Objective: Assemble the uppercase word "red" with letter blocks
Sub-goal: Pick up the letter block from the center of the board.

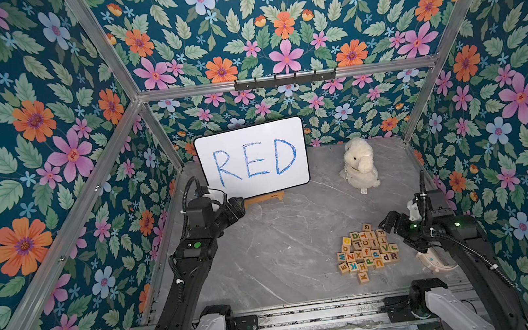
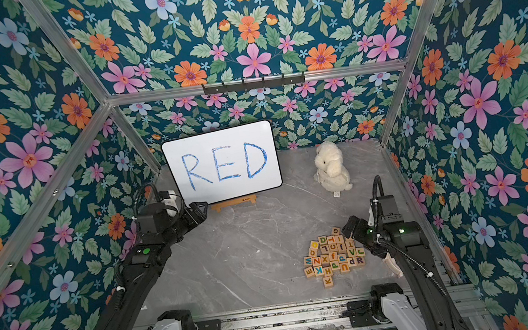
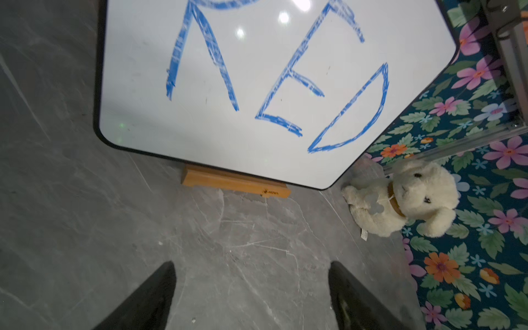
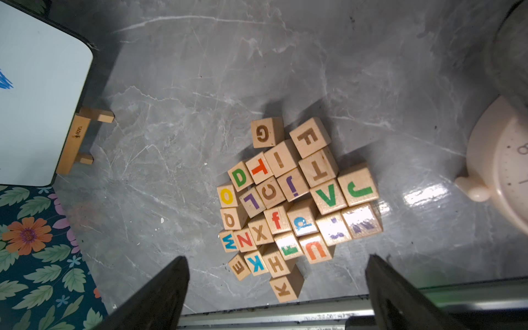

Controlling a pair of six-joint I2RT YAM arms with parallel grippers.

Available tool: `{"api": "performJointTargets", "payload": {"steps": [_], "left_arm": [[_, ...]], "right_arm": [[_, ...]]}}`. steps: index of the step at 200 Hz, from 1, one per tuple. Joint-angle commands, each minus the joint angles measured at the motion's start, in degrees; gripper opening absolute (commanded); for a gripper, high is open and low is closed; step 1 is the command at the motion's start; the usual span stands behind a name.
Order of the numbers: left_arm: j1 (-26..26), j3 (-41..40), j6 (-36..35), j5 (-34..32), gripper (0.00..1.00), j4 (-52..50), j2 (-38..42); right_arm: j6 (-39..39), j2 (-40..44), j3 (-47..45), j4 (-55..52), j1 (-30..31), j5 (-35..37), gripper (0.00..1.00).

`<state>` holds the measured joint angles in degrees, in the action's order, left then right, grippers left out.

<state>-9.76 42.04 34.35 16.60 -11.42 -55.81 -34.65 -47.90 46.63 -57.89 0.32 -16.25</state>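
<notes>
Sensibly, the first pick is the purple R [image 1: 394,255], at the lower-right corner of the letter blocks [image 1: 366,252], which lie bunched in the lower right of both top views. The right gripper [image 4: 277,258] hovers above them, fingers spread and empty; it should drop squarely and ease R off its touching neighbours. The left gripper [image 3: 251,264], likewise spread and empty, faces the whiteboard [image 3: 257,85]. I count about twenty-six blocks, one green D [image 4: 239,177], one whiteboard, one plush dog [image 1: 358,164].
</notes>
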Motion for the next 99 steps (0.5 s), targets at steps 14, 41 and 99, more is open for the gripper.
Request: {"api": "performJointTargets", "payload": {"steps": [14, 41, 99], "left_arm": [[-7.5, -0.6, 1.4, -2.8, 0.84, 4.2, -2.9], [-13.8, 0.7, -0.1, -4.2, 0.84, 4.3, -6.9], [-18.8, 3.8, -1.7, -3.7, 0.83, 3.2, -13.1]], "right_arm": [[-2.1, -3.5, -1.2, -4.0, 0.0, -1.9, 0.97], [-4.9, -4.8, -1.8, -4.4, 0.0, 1.6, 0.99], [-11.2, -5.3, -3.6, -7.5, 0.0, 9.1, 0.93]]}}
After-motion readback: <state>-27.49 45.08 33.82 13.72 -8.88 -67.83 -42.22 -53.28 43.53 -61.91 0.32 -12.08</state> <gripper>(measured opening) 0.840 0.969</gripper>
